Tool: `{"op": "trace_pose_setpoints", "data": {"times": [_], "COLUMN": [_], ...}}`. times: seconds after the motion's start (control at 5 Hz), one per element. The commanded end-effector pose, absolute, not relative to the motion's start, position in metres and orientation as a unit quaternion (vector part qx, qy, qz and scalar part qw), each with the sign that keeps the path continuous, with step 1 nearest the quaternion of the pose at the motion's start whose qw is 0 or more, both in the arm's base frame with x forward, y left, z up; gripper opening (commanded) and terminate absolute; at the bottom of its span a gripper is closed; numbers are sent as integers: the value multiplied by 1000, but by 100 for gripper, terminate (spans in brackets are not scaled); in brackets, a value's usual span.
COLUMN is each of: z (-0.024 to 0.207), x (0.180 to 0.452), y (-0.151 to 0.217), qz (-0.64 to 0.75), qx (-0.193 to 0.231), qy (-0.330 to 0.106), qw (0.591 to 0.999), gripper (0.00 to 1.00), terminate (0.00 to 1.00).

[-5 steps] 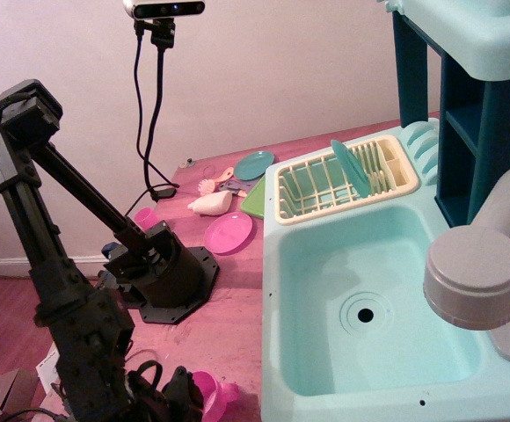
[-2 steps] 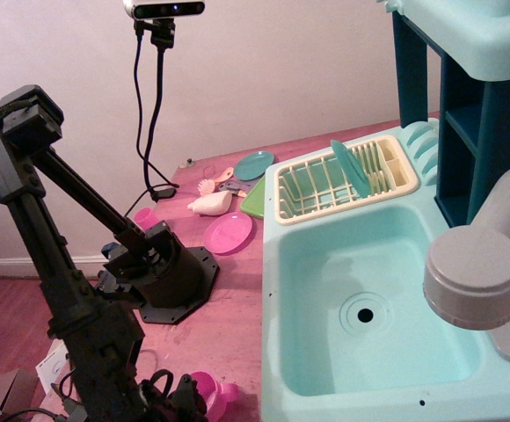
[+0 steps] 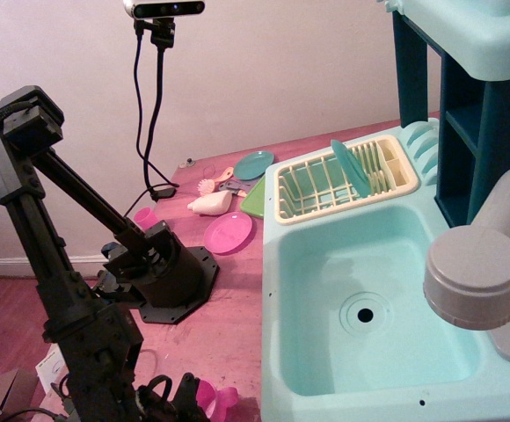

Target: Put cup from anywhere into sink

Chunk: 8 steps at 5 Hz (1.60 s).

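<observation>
The hot-pink cup (image 3: 217,401) lies on the red table at the bottom edge of the view, left of the sink's front corner. It is partly hidden by my gripper (image 3: 178,398). The gripper is low at the bottom edge, right against the cup's left side. Its dark fingers are cut off by the frame, so how the jaws stand cannot be made out. The mint-turquoise sink (image 3: 312,264) fills the right half, its basin bare around the round drain hole (image 3: 365,314).
A grey faucet (image 3: 475,277) overhangs the sink's right side. The cream dish rack (image 3: 312,204) with a teal plate stands behind it. A pink plate (image 3: 229,233), a pale pink cup (image 3: 145,215), a cream bottle (image 3: 209,204) and the arm's black base (image 3: 171,281) are on the table.
The arm has moved only slightly. The gripper has closed in on the cup and now covers more of its left side. The cup sits slightly lower in view.
</observation>
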<state>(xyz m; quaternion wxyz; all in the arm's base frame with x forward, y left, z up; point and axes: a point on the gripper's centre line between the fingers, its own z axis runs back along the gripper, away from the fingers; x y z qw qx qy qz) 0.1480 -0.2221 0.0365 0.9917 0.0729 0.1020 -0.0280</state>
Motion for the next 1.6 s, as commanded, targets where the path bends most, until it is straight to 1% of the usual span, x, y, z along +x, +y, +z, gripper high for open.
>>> {"op": "trace_pose_setpoints", "data": {"times": [0.0,0.2,0.4,0.6,0.8,1.0,1.2,1.4], "z": [58,83,123,162,194,208,215,212], "x": [163,164,161,166,190,225,254,277], "y": [-220,-206,-184,-162,-143,-134,-132,-131], "qz": [-26,-24,-23,-35,-15,21,6,-8], "qx": [68,83,105,133,163,174,174,172], "qy": [83,72,70,56,14,-8,5,15], "qw": [994,994,992,989,986,985,985,985], "gripper": [0,0,0,0,0,0,0,0], "terminate": [0,0,0,0,0,0,0,0]}}
